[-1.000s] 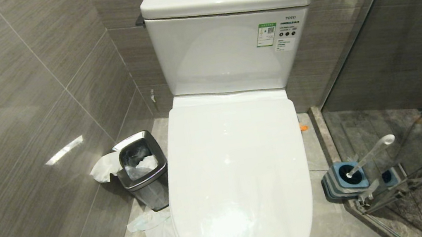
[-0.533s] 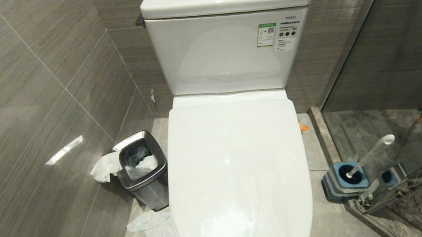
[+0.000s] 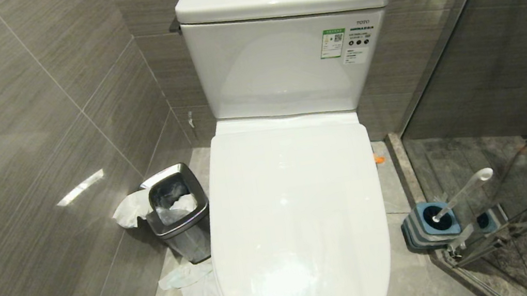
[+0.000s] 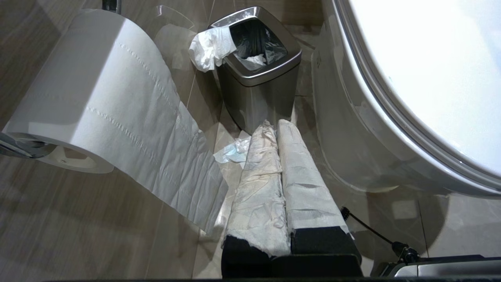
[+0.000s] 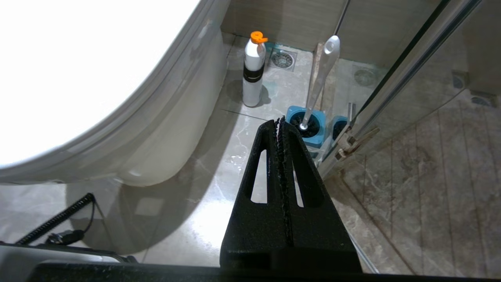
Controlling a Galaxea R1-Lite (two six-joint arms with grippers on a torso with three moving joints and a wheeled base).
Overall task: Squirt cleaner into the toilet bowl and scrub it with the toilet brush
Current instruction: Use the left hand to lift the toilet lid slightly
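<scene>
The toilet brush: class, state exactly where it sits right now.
The toilet brush stands in its blue holder on the floor to the toilet's right in the head view, against the glass shower partition.

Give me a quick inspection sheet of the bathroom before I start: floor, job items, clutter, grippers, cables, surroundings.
Surface: grey tile floor, wet in places.
Job's things: toilet lid shut, hiding the bowl; toilet brush in its blue holder; bottle with orange cap beside the toilet.
Clutter: tissue on floor; steel waste bin with tissue hanging over its rim.
Grippers: left gripper paper-wrapped, shut; right gripper shut, empty.
Cables: coiled black cable on floor.
Surroundings: glass shower door; toilet roll.
</scene>
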